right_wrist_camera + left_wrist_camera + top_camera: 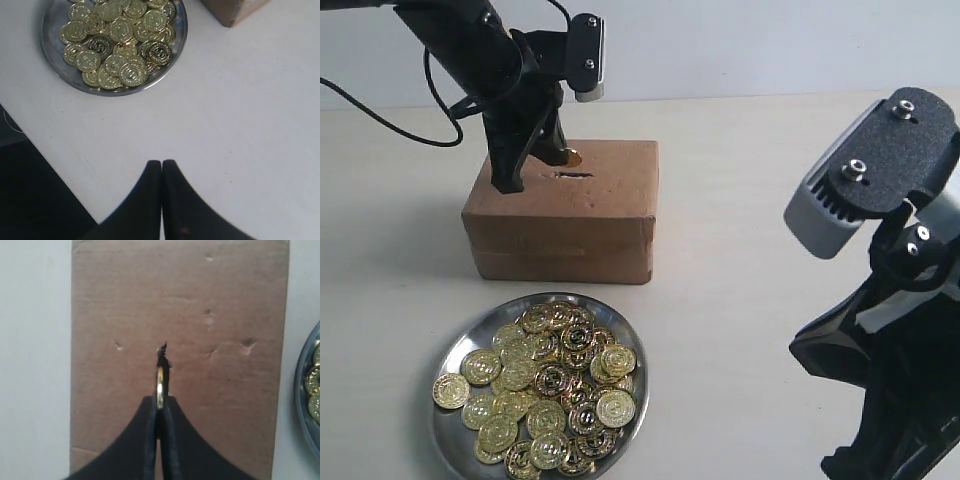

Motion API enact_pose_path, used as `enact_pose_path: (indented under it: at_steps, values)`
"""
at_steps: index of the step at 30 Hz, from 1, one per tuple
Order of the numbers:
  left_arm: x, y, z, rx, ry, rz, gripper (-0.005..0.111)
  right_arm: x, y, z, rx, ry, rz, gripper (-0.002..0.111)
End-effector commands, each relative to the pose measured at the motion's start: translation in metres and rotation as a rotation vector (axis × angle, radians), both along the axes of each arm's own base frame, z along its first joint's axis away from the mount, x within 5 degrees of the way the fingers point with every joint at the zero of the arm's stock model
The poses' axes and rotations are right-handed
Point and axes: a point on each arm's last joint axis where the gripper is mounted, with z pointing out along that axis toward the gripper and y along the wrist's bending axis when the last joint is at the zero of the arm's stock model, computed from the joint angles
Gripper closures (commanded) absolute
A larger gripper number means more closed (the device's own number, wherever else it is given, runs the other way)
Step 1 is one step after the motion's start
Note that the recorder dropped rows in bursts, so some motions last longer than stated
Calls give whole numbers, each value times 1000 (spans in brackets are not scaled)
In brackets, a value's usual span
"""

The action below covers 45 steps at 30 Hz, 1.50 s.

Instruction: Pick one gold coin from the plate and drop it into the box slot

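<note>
**Coin on edge above the slot, right arm idle**

Nearest to you, the right gripper (pixel 161 167) is hanging over the bare table (pixel 750 250), off to the front-right of the box (pixel 570 215) and well apart from it. Its two black fingers (pixel 145 205) are pressing together with nothing between them.

A little farther on, the plate (pixel 468 338) is sitting on the table just in front of the box, near its front face but not touching it. It is carrying a heap of gold coins (pixel 545 390), lying flat and overlapping one another across most of the dish.

Behind that, the box is standing square on the table with its taped seam facing you. The slot (pixel 575 176) is showing as a short dark slit near the middle of the box's top face.

Farthest from you, the left gripper (pixel 160 400) is reaching down over the top of the box, and it is pinching one gold coin (pixel 160 385) between its fingertips. The coin is standing on edge, its thin rim lining up with the slot in the wrist view and its leading edge overlapping the slit's near end. You cannot tell whether it is touching the cardboard.
</note>
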Motion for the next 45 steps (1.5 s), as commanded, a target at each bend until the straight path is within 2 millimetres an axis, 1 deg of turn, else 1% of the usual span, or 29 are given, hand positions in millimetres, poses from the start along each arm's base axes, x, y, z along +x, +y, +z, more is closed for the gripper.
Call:
enact_pose_path:
  at_steps: [1,19,40,43,45]
  values:
    - [4,-1,-2,-9,-6,3,107,0,-2,1,12,-10,-5,108]
    - [5,-2,-6,2,-8,-11,107,1,-1,1,13,-12,-4,108]
    - [6,-1,-6,7,-16,-15,107,0,-1,1,14,-10,-4,108]
    - [6,-1,-6,8,-19,-15,102,0,-1,1,14,-10,-4,108]
    - [6,-1,-6,8,-19,-15,93,0,-1,1,14,-10,-4,108]
